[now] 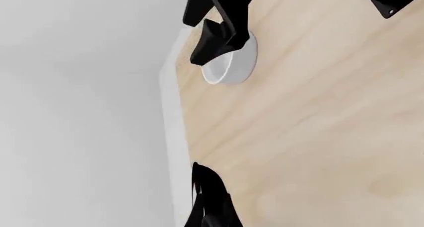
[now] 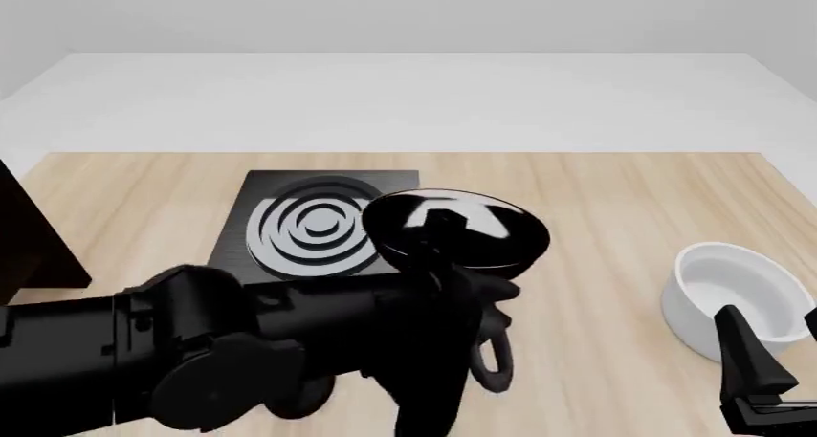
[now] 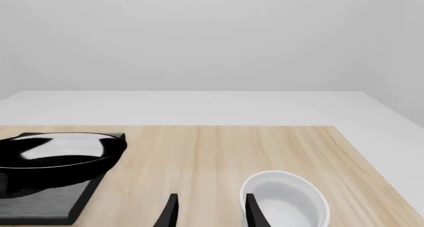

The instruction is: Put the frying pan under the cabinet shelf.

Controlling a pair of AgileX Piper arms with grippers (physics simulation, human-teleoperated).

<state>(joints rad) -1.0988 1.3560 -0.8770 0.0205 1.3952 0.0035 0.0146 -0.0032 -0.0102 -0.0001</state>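
Observation:
The frying pan, black with a glossy inside, hangs a little above the table beside the stove plate. Its thin handle runs toward me and ends in a loop. My left gripper is shut on the handle just behind the pan bowl. The pan also shows in the right wrist view, raised above the plate. The cabinet shelf is a dark brown board at the far left edge, only partly in view. My right gripper is open and empty, low at the front right, next to the white bowl; its fingertips show apart.
A flat black stove plate with grey rings lies left of the pan. A white bowl stands at the right and also shows in the right wrist view and the left wrist view. The table's far edge meets a white floor.

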